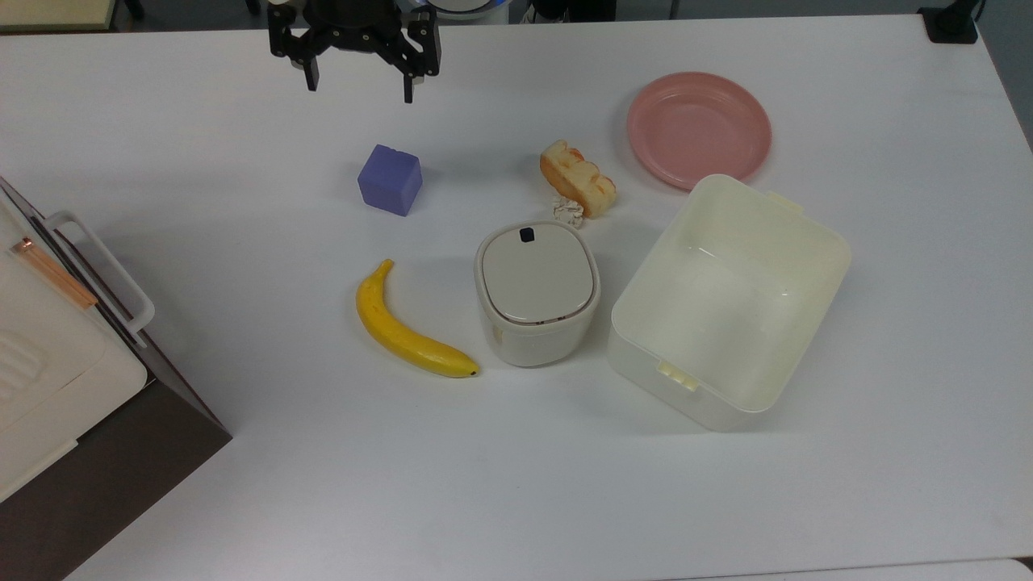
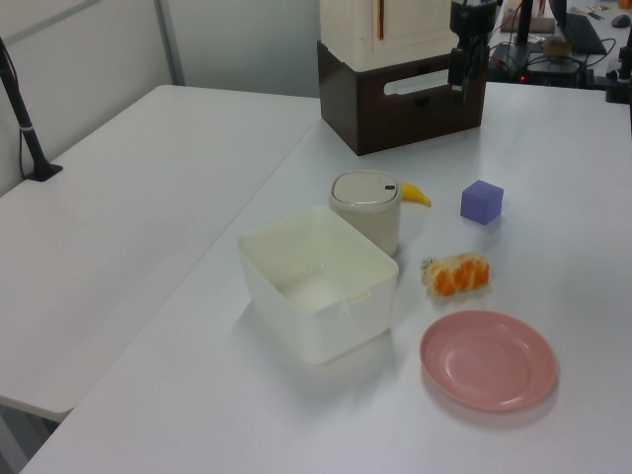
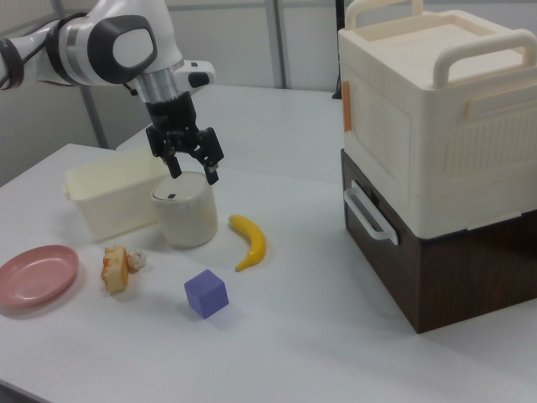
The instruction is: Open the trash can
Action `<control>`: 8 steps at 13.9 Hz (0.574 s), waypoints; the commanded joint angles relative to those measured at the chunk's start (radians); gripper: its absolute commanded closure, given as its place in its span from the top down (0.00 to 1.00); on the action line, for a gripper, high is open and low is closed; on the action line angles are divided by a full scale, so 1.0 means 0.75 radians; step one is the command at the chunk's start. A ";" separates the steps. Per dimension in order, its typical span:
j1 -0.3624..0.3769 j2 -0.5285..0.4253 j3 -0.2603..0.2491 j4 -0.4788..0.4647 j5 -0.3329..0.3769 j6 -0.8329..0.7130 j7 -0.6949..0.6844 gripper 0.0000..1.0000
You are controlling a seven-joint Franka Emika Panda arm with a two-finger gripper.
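The gripper point(image 1: 359, 81), jaws open, hovers at the worktop's point(image 1: 242, 484) eleven o'clock, so the approach seems unbegun; next it must reach the trash can's point(image 1: 537, 294) closed lid point(image 1: 537, 276).

No readable text or numbers anywhere; just an unlettered black square on the trash can point(image 1: 537, 292) lid.

top view: overhead | left, right views: oblique, opposite sides | shared: table point(image 1: 242, 484)
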 commanded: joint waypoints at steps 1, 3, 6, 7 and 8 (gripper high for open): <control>-0.055 -0.010 -0.005 -0.011 0.000 -0.007 -0.010 1.00; -0.078 -0.010 -0.003 -0.005 0.000 -0.007 -0.012 1.00; -0.093 0.017 -0.003 0.046 0.012 -0.009 -0.010 1.00; -0.099 0.019 -0.003 0.054 0.013 -0.009 -0.010 1.00; -0.099 0.019 -0.003 0.054 0.015 -0.009 -0.010 1.00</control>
